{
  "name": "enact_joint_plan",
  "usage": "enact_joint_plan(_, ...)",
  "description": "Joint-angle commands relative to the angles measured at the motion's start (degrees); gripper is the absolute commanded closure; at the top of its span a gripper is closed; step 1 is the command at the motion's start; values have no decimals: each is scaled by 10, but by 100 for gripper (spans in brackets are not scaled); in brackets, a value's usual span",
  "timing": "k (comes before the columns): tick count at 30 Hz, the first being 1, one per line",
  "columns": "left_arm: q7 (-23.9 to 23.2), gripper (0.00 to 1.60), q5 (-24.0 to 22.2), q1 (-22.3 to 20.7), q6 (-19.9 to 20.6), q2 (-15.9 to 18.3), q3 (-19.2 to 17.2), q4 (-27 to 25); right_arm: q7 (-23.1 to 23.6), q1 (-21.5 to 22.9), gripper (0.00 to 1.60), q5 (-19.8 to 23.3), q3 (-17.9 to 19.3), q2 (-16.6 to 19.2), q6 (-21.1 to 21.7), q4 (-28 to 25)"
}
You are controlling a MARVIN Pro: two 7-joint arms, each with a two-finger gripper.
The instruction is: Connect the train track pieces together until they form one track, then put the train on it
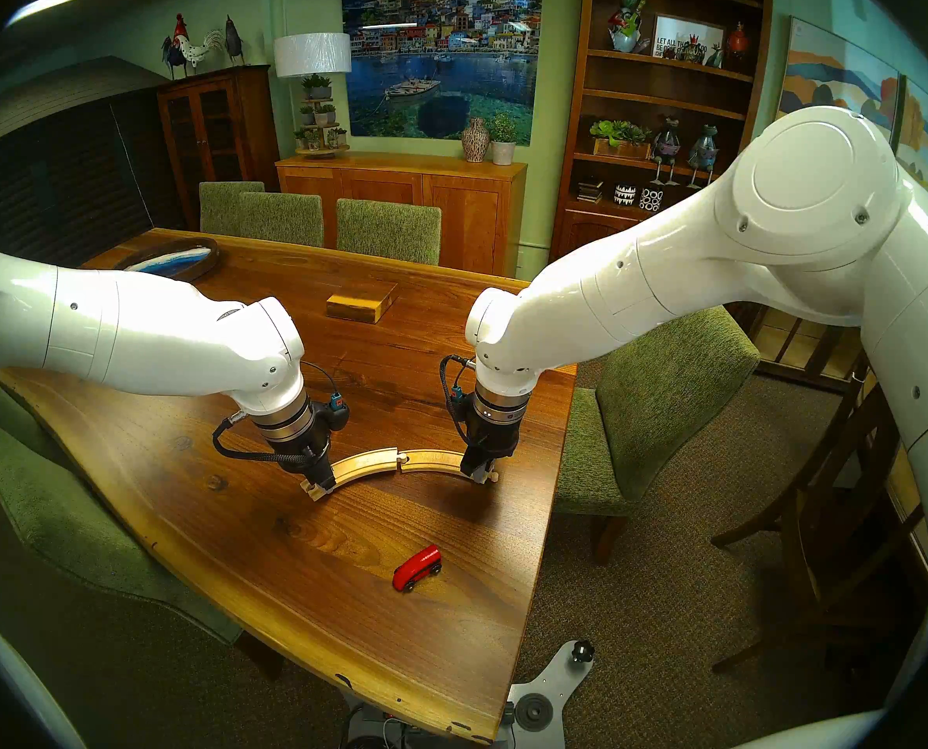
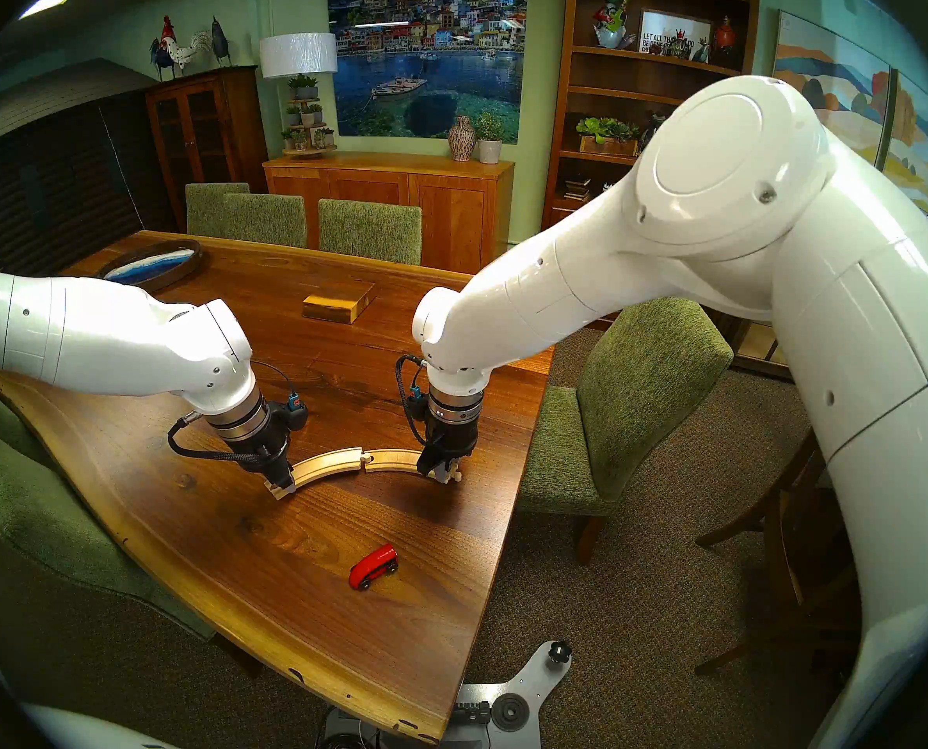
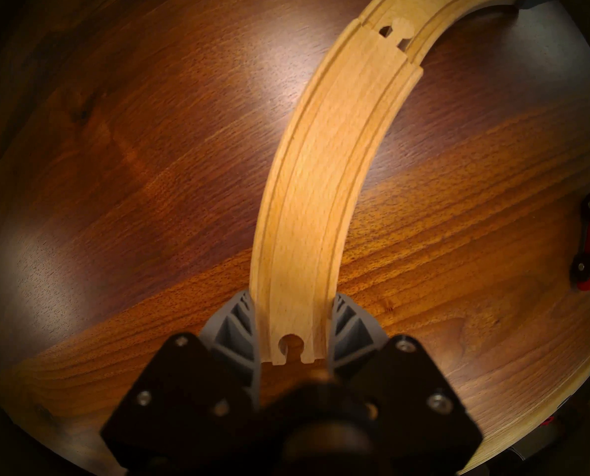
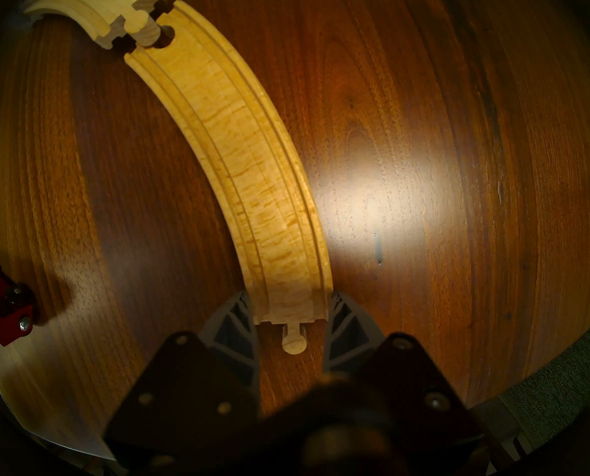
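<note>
Track pieces are what I am working with: two pale wooden curves held end to end just above the counter [image 1: 299, 580], forming an arc that opens toward me. From the head view, the left track piece [image 1: 367, 464] runs from about 9 o'clock up to the joint at 12, and the right track piece [image 1: 432, 459] carries on toward 3 o'clock. My left pincer [image 3: 292, 331] is clamped across the socket end of its piece, fingers pressed to both edges. My right pincer [image 4: 292, 322] grips the peg end of the other piece the same way.

At the joint [image 3: 398, 30] the peg is over the edge of the socket, a little higher, and a dark gap shows beside the neck and the rail edges are stepped, so I judge it not yet seated.

These pieces look rigid, light and smooth-sided; holding across the width near the outer ends gives good leverage for pushing them together.

Down at 6 o'clock, well apart from the arc, the red train [image 1: 417, 568] rests on the counter. It is small and glossy; I would take it across its flanks.
</note>
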Motion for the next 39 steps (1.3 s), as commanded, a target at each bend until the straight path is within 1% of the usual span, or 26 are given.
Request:
enact_joint_plan(1,3,160,3,-16,3,-2,-7,-2,-3,-2,160,0,1,-1,-2,1)
enact_joint_plan(11,9,160,4,-10,5,-3,-5,-3,-3,-2,160,0,1,-1,-2,1)
enact_joint_plan(20,11,160,-3,-7,9,-8,-10,2,-3,-2,160,0,1,-1,-2,1)
enact_joint_plan(25,-1,160,-10,-14,15,-8,-17,5,-3,-2,160,0,1,-1,-2,1)
enact_joint_plan(30,-18,160,-10,-36,23,4,-21,-6,-3,-2,160,-1,1,-1,-2,1)
enact_joint_plan(39,-24,160,-8,-37,29,4,-26,4,-3,-2,160,-1,1,-1,-2,1)
